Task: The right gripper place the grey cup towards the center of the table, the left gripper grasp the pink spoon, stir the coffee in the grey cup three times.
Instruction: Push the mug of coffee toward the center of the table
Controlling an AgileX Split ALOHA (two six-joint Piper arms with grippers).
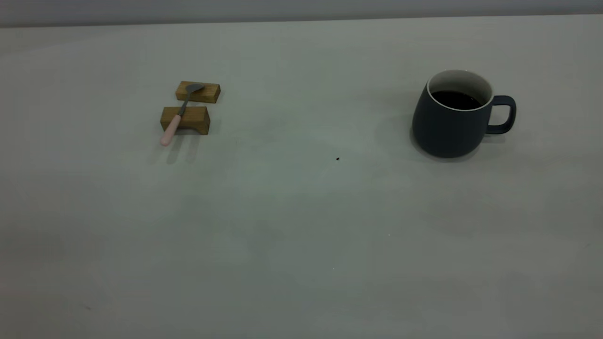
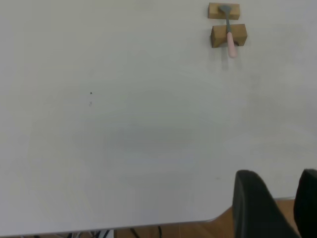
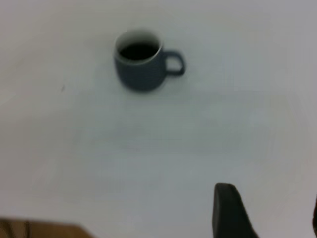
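Observation:
The grey cup (image 1: 450,126) stands upright at the right of the table (image 1: 301,226), its handle pointing right, with dark coffee (image 1: 454,99) inside. The pink spoon (image 1: 176,120) lies across two brown wooden blocks at the left, pink handle toward the front. Neither gripper shows in the exterior view. In the left wrist view my left gripper (image 2: 277,174) hangs open over the table's near edge, far from the spoon (image 2: 230,38). In the right wrist view my right gripper (image 3: 271,194) is open with nothing between its fingers, well short of the cup (image 3: 142,63).
Two wooden blocks (image 1: 198,92) (image 1: 184,120) carry the spoon. A tiny dark speck (image 1: 337,159) marks the table near its middle. A wide stretch of bare surface separates spoon and cup. The table's edge and wooden floor (image 2: 163,230) show in the left wrist view.

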